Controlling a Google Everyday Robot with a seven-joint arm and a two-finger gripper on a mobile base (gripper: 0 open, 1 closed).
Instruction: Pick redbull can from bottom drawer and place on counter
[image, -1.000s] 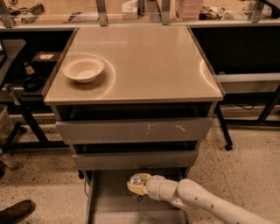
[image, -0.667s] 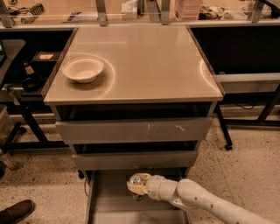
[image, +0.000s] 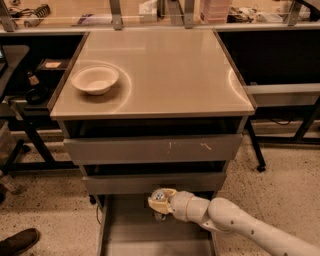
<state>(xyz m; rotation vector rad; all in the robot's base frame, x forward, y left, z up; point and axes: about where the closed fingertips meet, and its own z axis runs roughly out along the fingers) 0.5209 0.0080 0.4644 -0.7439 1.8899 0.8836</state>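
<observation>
Compared with a second ago, the redbull can (image: 159, 194) sits a little higher: it and the gripper (image: 158, 200) have lifted slightly off the floor of the bottom drawer (image: 127, 235) and now hang just below the middle drawer's front (image: 125, 183). Nothing else has shifted.

The gripper's cream fingers are pinched on the can, whose blue and silver top shows between them. The can is over the back of the open bottom drawer, below the middle of the counter's front edge.

The white arm (image: 245, 230) comes in from the lower right corner and reaches left, low and nearly level, with the wrist cuff just behind the gripper.

Above, the counter (image: 170, 70) carries a white bowl (image: 95, 79) near its left edge, toward the front left corner. The top drawer (image: 155, 149), with white scratches on its front, is pushed in.
</observation>
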